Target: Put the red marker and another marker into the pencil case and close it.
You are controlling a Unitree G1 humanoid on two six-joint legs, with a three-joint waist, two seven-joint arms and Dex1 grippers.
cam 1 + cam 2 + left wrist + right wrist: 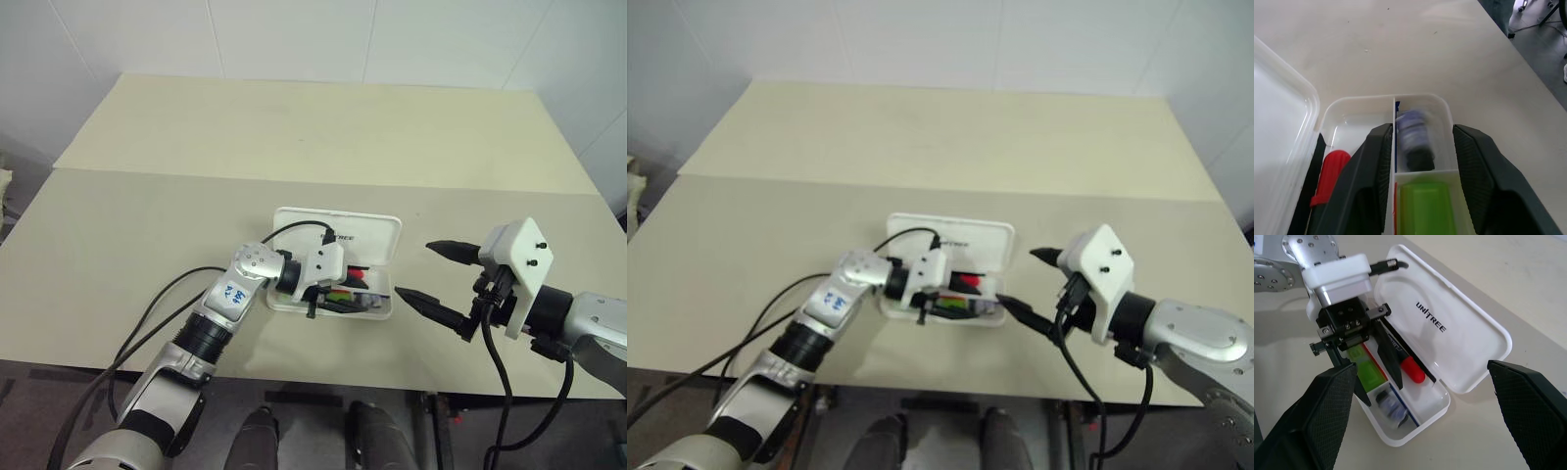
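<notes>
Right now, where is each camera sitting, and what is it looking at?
Left eye and right eye views: on the head, looking down at the table; both arms show.
Left wrist view: on the left arm, looking between its own fingers into the pencil case.
Right wrist view: on the right arm, past its own fingers, toward the left claw.
Shared: all show the open pencil case holding the red marker and green highlighter.

The left gripper (1369,367) sits inside the open pencil case (1469,377), blocking its tray.
</notes>
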